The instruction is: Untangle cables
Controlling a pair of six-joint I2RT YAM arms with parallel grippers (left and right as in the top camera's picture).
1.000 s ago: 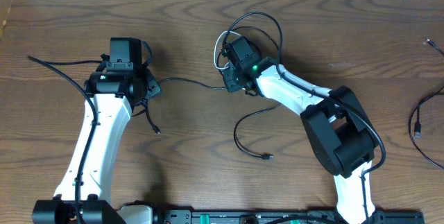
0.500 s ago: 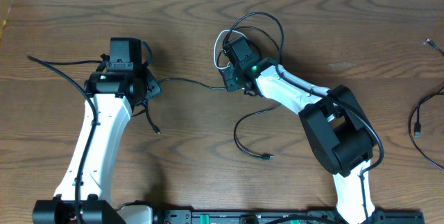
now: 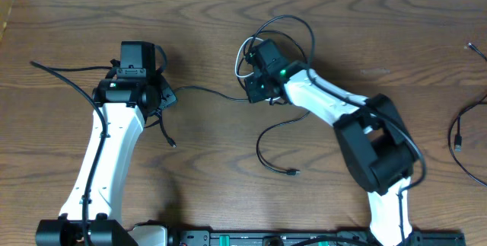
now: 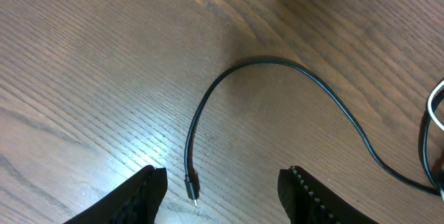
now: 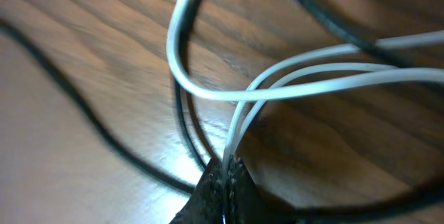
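Note:
A tangle of black loops and one white cable [image 3: 245,54] lies at the table's middle back. My right gripper [image 3: 256,69] is shut on the white cable [image 5: 208,92], whose strands run up out of the pinched fingertips [image 5: 223,175]. Black cables [image 5: 104,134] lie under it on the wood. A black cable [image 3: 209,91] runs left from the tangle toward my left gripper [image 3: 163,94]. In the left wrist view my left gripper [image 4: 222,189] is open over the table, and that cable's plug end [image 4: 192,186] lies between its fingers, untouched. Another black loop [image 3: 270,151] lies in front of the right arm.
A black cord [image 3: 65,75] trails off the left arm to the far left. A short black cable end [image 3: 169,138] lies beside the left arm. More black cable [image 3: 460,135] lies at the right edge, with a small plug [image 3: 472,48] above it.
My right gripper has shifted slightly sideways with the white cable, pulling the tangle a little. The left arm has not moved.

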